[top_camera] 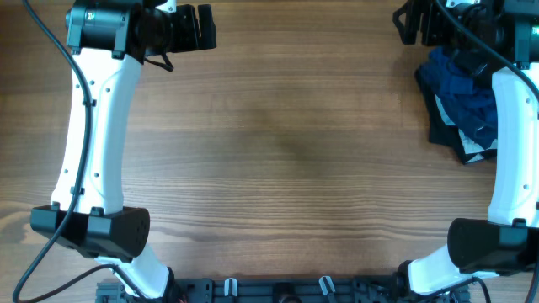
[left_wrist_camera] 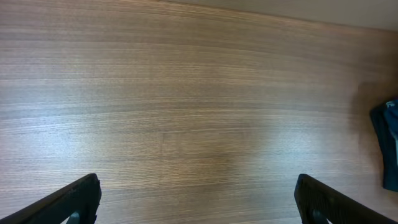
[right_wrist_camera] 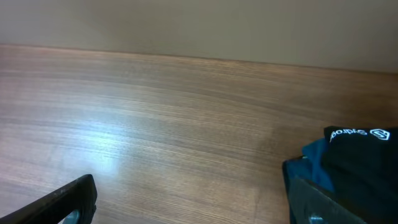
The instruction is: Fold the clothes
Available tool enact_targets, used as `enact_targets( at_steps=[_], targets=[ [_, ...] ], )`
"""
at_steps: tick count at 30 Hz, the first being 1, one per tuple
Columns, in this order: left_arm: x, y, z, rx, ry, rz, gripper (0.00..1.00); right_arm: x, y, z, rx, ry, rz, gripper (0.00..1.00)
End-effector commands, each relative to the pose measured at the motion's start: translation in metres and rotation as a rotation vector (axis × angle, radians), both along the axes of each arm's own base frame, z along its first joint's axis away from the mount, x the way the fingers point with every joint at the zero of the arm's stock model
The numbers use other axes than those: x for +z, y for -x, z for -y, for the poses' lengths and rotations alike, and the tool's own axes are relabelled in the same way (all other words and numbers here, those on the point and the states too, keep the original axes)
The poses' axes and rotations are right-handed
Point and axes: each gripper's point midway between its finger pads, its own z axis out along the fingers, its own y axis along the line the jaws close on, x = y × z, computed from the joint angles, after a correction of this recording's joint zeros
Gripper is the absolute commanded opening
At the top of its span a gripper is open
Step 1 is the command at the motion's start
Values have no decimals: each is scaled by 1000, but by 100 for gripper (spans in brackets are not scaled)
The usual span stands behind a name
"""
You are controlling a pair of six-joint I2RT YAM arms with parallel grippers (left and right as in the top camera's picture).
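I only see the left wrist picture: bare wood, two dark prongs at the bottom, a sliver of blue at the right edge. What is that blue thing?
Observer: From overhead, it is the edge of a heap of clothes, blue, dark and pale, on the far right part of the table.
Operator: Is anything holding it?
Observer: No. The right gripper hangs open and empty close by it.
Operator: Anything printed on those clothes?
Observer: The right wrist view shows black fabric with a small white logo, lying against blue cloth.
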Motion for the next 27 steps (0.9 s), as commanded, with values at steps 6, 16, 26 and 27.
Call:
enact_targets(
  at_steps=[6, 16, 26, 27],
  targets=[
    [-2, 0, 4, -5, 17, -9, 100, 94, 65, -21, 41, 43, 231, 100],
    [-2, 0, 4, -5, 17, -9, 100, 145, 134, -21, 25, 68, 633, 99],
    [-2, 0, 4, -5, 17, -9, 100, 29, 183, -21, 14, 70, 857, 100],
    [-2, 0, 4, -4, 17, -9, 100, 14, 187, -22, 14, 69, 856, 100]
  ],
)
